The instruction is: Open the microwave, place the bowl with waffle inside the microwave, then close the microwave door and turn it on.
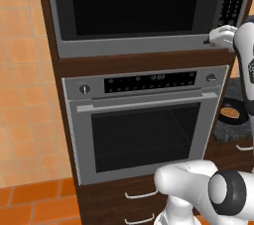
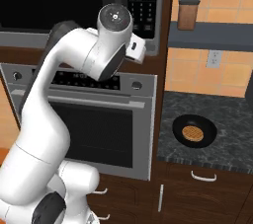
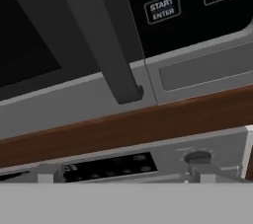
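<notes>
Looking at where you've got to, you're basically at step one; the microwave is shut, its microwave door sits flush in the grey frame, and nothing has gone inside. Your gripper is up at the lower right corner of the microwave, close to the bottom end of the dark vertical handle; in the hand view that handle runs right down the middle with the START/ENTER button just beside it on the keypad. Fingers are spread about as wide as they go and they've got hold of nothing; I'd say you're lining up on the handle, not touching it yet as far as I can tell.

The bowl is sitting on the dark stone counter to the right of the oven, well apart from the arm, with the waffle lying flat in it; untouched by the look of it.

So everything's left for you: pull the door open, fetch the bowl, put it in, shut the door, hit start.
</notes>
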Tool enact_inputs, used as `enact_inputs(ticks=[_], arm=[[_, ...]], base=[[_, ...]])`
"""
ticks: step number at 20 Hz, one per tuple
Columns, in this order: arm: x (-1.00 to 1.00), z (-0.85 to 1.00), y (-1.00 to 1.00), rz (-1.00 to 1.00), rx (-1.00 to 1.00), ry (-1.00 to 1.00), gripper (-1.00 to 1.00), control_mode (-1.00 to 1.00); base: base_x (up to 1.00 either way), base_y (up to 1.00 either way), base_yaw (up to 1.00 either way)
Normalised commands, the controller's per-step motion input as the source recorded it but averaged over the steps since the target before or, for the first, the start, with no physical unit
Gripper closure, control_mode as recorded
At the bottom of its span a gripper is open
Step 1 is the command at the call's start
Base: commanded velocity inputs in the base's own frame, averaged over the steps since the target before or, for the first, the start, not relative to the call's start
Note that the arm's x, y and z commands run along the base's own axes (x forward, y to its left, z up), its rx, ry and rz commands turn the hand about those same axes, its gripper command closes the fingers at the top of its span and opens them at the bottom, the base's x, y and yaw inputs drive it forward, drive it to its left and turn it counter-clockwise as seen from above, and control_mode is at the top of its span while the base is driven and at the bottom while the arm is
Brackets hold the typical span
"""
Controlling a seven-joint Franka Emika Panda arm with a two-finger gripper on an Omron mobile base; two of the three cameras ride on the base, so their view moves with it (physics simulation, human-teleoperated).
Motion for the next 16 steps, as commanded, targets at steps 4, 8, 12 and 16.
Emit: enact_inputs(ticks=[4,8,12,16], arm=[[0.36,0.52,0.0,-0.1,0.0,-0.18,-1.0,-1.0],[0.48,0.26,0.0,-0.05,0.0,-0.07,-1.0,-1.0],[0.52,0.0,-0.02,-0.04,0.01,0.0,-1.0,-1.0],[0.49,0.0,-0.07,0.0,0.08,0.0,-1.0,-1.0]], base=[[0.0,0.0,0.0],[0.0,0.0,0.0],[0.0,0.0,0.0],[0.0,0.0,0.0]])
